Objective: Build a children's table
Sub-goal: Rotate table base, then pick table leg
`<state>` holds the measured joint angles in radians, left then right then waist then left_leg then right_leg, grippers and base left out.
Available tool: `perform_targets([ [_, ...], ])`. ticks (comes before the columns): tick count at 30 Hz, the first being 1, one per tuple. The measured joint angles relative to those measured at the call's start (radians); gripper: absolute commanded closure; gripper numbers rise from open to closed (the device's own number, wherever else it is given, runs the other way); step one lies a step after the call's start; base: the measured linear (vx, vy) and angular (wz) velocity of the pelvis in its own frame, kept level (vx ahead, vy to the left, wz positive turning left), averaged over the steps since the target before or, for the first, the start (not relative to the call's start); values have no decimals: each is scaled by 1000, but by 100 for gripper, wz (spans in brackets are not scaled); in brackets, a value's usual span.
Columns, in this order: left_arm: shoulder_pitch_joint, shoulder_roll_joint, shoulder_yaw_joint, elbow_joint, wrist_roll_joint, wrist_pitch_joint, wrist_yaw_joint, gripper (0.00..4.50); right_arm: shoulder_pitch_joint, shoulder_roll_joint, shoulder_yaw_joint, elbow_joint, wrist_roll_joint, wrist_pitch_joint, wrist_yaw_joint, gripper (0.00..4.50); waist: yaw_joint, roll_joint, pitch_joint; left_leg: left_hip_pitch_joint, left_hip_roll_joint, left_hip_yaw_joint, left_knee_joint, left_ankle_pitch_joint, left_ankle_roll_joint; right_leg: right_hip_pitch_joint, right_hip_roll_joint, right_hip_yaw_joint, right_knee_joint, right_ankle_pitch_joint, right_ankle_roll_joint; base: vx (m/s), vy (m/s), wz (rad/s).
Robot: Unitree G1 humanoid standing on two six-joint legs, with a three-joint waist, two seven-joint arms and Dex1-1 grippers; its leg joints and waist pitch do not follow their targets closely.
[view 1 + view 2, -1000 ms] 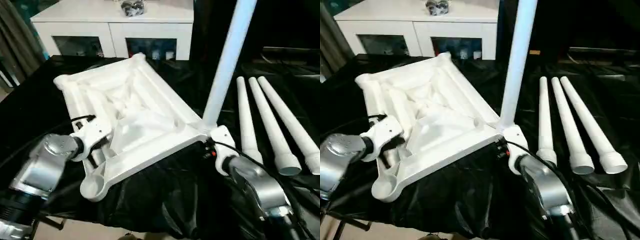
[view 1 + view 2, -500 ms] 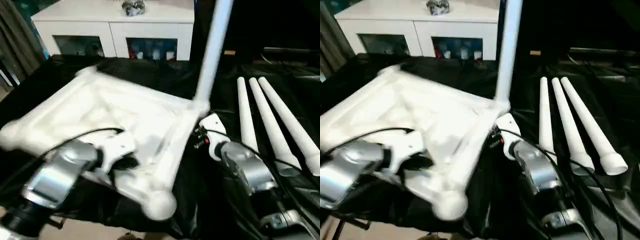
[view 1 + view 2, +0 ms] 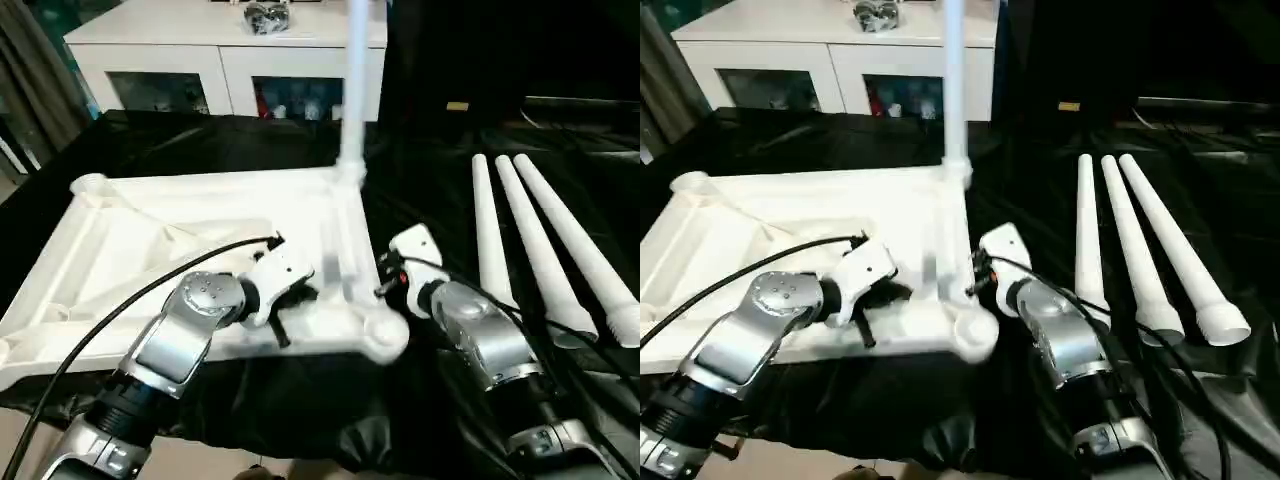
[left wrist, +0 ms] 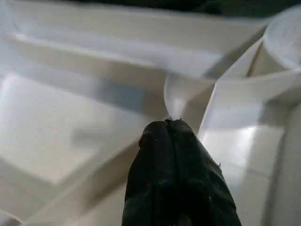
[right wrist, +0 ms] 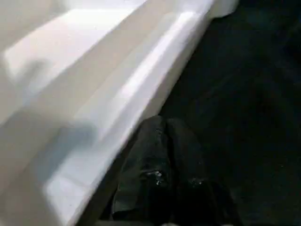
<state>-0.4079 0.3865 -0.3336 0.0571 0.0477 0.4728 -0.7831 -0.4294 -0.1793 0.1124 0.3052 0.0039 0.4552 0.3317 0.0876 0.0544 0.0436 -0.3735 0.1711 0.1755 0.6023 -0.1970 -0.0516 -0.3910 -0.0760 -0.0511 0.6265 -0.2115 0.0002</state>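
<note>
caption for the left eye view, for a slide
Upturned tabletop with one leg fitted, three legs waiting beside it.

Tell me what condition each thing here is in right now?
Tabletop: upside down, ribbed underside up.
Fitted leg: upright in the far corner socket.
Three loose legs: lying side by side on the black cloth.
Left gripper: jaws shut.
Right gripper: jaws shut.
</note>
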Motion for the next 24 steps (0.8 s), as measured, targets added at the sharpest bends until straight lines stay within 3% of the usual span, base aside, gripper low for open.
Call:
perform_targets([
  [7,70,11,54,-135,-84,-19,-57,450,2,-15,-125,-108,48,91,-39,402,1,0,0,-4,0,0,0,0,1,-3,0,0,-2,-1,0,0,0,0],
  [9,92,10,68,-160,-100,-17,-52,450,-5,-34,-163,-131,56,159,-70,382,1,0,0,-8,0,0,0,2,2,-7,0,0,-1,-1,0,0,0,0],
  [16,128,9,104,-280,-177,42,-57,372,-33,-86,-256,-180,55,360,-141,328,0,-1,1,-9,0,0,0,5,1,-9,0,0,2,0,0,0,0,0],
  [19,154,-2,103,-325,-202,77,-56,362,-61,-133,-293,-193,55,442,-155,308,0,-3,2,-9,0,0,0,6,0,-9,0,0,3,0,0,0,0,0],
  [22,164,-7,100,-336,-209,98,-48,321,-68,-152,-315,-194,55,467,-160,268,-1,-4,2,-9,0,0,0,6,0,-9,0,0,3,0,0,0,0,0],
  [24,163,-11,99,-342,-210,105,-40,320,-68,-152,-314,-193,55,479,-160,259,-3,-3,2,-8,0,0,0,6,0,-9,1,0,3,0,0,0,0,0],
])
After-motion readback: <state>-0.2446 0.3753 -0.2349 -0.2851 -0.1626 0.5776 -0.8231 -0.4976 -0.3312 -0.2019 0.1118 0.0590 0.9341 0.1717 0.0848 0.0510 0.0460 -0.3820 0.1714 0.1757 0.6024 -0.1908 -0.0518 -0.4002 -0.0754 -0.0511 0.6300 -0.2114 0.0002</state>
